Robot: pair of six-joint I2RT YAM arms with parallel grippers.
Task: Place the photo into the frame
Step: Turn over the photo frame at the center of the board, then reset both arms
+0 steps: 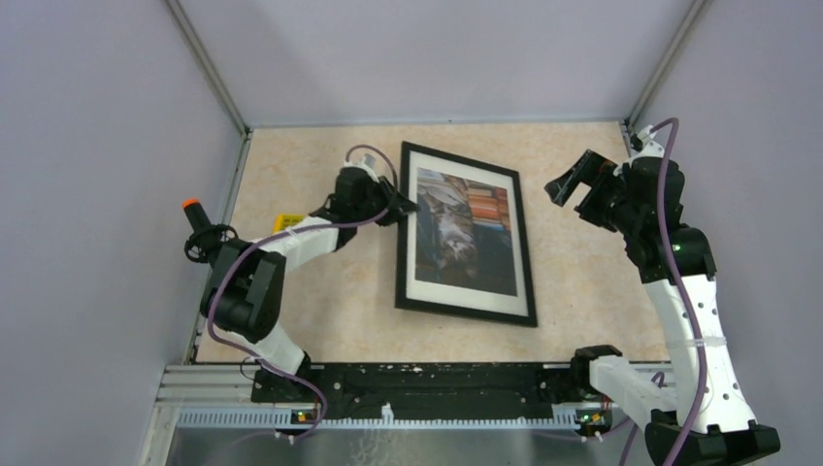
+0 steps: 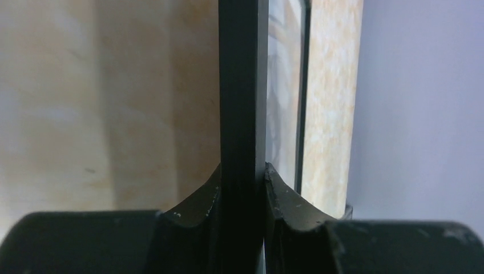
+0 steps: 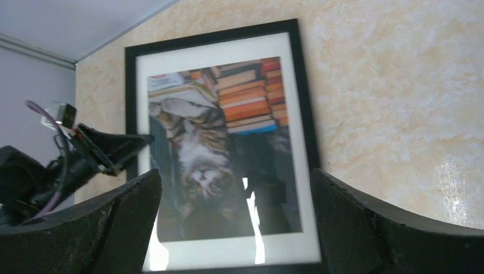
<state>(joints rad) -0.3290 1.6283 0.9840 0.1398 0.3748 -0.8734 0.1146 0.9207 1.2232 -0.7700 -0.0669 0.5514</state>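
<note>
Held up above the surface [image 1: 320, 311] ahead of me is the frame [image 1: 525, 243] with the photo [image 1: 464, 233] inside it, my left gripper [image 1: 398, 209] pinched narrowly onto its 9 o'clock edge, and farther off, at its 2 o'clock, my right gripper [image 1: 579, 186] hangs spread wide, holding nothing.

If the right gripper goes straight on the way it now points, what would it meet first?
Most likely the photo lying in the frame: it fills the view between the fingers of the open right gripper. Depth is unclear.
</note>
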